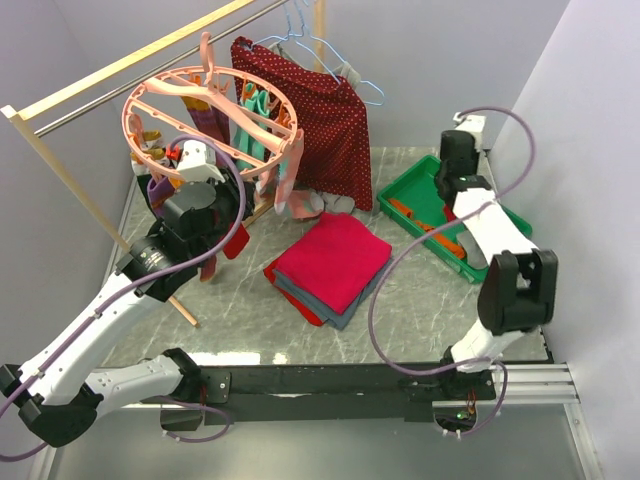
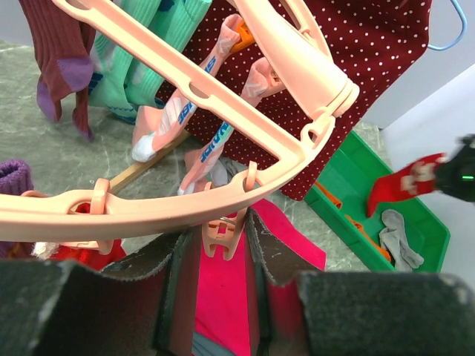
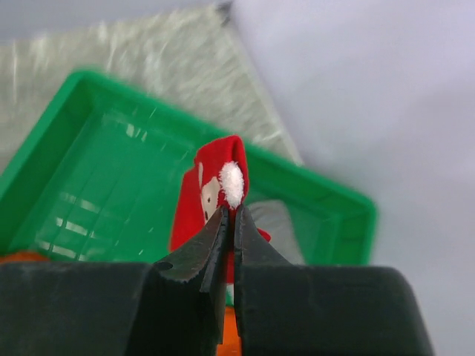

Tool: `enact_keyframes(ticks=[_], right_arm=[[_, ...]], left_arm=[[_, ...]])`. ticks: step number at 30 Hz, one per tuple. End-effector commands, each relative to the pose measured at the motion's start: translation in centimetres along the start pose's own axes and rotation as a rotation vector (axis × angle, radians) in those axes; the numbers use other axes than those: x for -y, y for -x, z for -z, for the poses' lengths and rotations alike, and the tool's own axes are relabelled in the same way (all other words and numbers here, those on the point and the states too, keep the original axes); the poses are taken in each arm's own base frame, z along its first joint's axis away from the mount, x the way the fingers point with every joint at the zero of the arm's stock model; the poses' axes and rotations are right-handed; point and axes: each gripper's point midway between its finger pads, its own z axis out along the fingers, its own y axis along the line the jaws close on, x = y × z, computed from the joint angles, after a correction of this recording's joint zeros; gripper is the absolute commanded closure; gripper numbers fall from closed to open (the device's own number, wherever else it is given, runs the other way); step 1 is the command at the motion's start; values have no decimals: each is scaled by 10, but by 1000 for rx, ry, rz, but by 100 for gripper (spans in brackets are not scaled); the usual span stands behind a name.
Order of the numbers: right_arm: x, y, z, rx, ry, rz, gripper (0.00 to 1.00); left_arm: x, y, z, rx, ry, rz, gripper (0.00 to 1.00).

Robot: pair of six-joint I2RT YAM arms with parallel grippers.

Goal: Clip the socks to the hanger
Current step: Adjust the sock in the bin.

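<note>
A red sock with white marks [image 3: 215,185] hangs by its cuff end from the right pincer [image 3: 231,213], whose jaws are closed tight on the fabric; the sock's long axis runs down toward six o'clock over the green tray [image 1: 405,180], which sits at two o'clock on the bench [image 1: 400,310]; across the bench at ten o'clock, the round pink hanger [image 2: 148,204] already carries teal socks [image 2: 148,44] and a maroon sock [image 2: 59,52]; the left pincer [image 2: 219,231] is narrowed about one dangling clip [image 2: 223,243] on the outer ring, its pads apparently against the clip's sides; seen from that wrist, the red sock lies off toward three o'clock, well apart from the clip; the left arm is the nearer to the hanger, the right alone has the sock; the coming move likely calls for the right arm to let the sock down into the green tray and grasp it anew.
</note>
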Motion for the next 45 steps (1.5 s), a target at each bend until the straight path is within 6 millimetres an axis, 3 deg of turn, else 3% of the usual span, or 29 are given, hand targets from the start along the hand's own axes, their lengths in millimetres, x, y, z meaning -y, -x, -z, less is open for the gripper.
enact_keyframes(ticks=[1, 3, 4, 6, 7, 12, 14, 16, 18, 19, 21, 22, 23, 25, 27, 29, 36, 45], right_arm=[[-51, -41, -19, -122, 105, 98, 93], [-75, -47, -21, -172, 188, 113, 90], [-90, -65, -29, -225, 214, 128, 87], [-106, -61, -32, -263, 277, 139, 81], [-117, -74, -40, -301, 284, 130, 78], [-129, -52, -49, -266, 313, 87, 49], [-142, -36, -39, -205, 431, 63, 38], [-143, -25, -27, -175, 498, 35, 36], [-138, -14, -23, -151, 534, -7, 36], [-126, -20, -31, -179, 525, -75, 36], [-121, -19, -33, -189, 561, -159, 36], [-126, -26, -30, -215, 587, -194, 37], [-112, -30, -41, -232, 573, -227, 37], [-116, -41, -48, -284, 596, -256, 38], [-118, -68, -56, -393, 623, -284, 38], [-117, -81, -61, -447, 616, -339, 38], [-98, -134, -78, -587, 504, -439, 36], [-63, -170, -86, -687, 325, -467, 30]], left_arm=[[3, 14, 4, 28, -5, -4, 99], [2, 14, 5, 29, -4, -3, 99], [2, 15, 5, 31, -3, -3, 99], [2, 13, 5, 26, -2, -5, 99], [3, 13, 5, 25, -3, -5, 99], [3, 12, 4, 23, -4, -7, 99], [2, 13, 4, 25, -2, -8, 99], [3, 13, 4, 29, -6, -8, 99], [3, 12, 3, 25, -7, -8, 99], [4, 11, 3, 22, -9, -10, 99], [5, 11, 3, 19, -11, -11, 99], [4, 11, 2, 19, -7, -11, 99], [4, 13, 4, 25, -9, -10, 99], [4, 14, 4, 30, -10, -5, 99], [4, 14, 4, 30, -10, -5, 99], [4, 14, 4, 29, -11, -7, 99], [3, 13, 4, 28, -7, -10, 99], [3, 12, 4, 26, -11, -5, 99]])
